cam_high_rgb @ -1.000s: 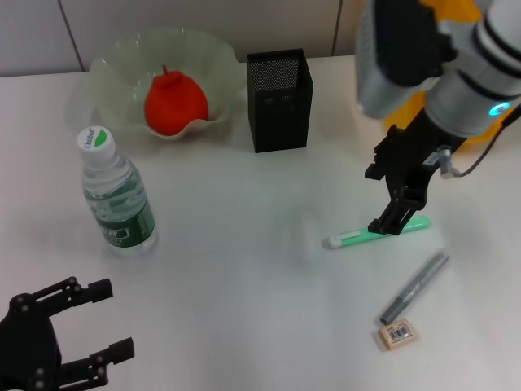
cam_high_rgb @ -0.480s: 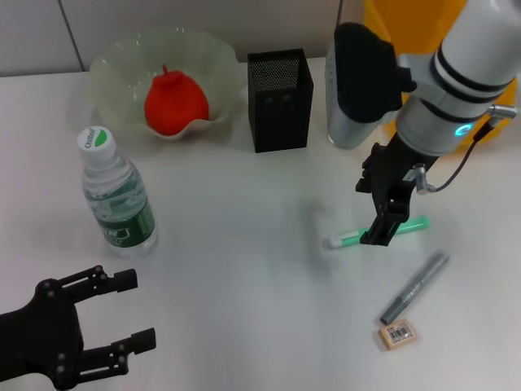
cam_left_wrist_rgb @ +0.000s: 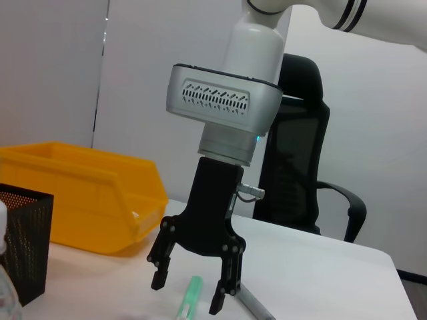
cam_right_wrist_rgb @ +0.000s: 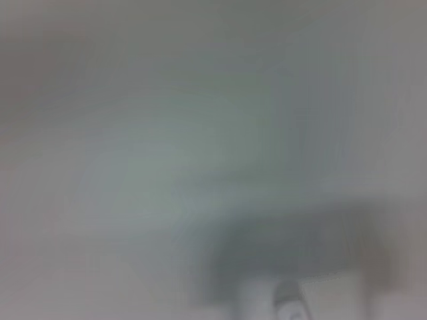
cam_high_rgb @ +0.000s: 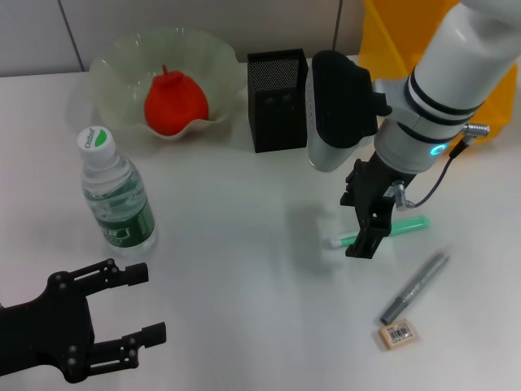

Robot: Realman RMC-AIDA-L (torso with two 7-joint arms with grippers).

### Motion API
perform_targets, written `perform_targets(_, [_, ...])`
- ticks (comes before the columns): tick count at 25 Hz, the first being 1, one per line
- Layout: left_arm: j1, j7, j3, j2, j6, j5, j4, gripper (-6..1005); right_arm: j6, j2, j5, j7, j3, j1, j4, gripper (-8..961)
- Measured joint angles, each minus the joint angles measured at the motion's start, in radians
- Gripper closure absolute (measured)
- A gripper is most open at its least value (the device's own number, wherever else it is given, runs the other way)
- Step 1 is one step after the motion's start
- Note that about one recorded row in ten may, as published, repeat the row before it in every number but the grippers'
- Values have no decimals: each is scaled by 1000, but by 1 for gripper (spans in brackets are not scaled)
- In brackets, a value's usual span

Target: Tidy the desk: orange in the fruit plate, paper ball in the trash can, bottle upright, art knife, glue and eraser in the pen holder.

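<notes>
Right gripper [cam_high_rgb: 368, 228], fingers spread, has moved leftward along the green art knife [cam_high_rgb: 407, 226], from its right end toward its white-tipped left end, and now straddles the knife near that end. Left gripper [cam_high_rgb: 130, 314], fingers apart, has advanced further into the head view from the lower left corner.

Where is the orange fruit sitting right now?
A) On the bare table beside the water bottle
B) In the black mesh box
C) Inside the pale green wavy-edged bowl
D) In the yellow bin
C: in the head view the orange rests inside the fruit plate, behind the upright bottle and beside the pen holder.
</notes>
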Motion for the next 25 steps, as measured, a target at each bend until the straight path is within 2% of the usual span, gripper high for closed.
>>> perform_targets(9, [-1,0,0,-2,-7,0,-7,214,53,1,9,6,-19,14,68,132])
perform_targets(25, [0,0,-3,-2,-15,0,-12,214,55,1,10,14,-29,14,73,138])
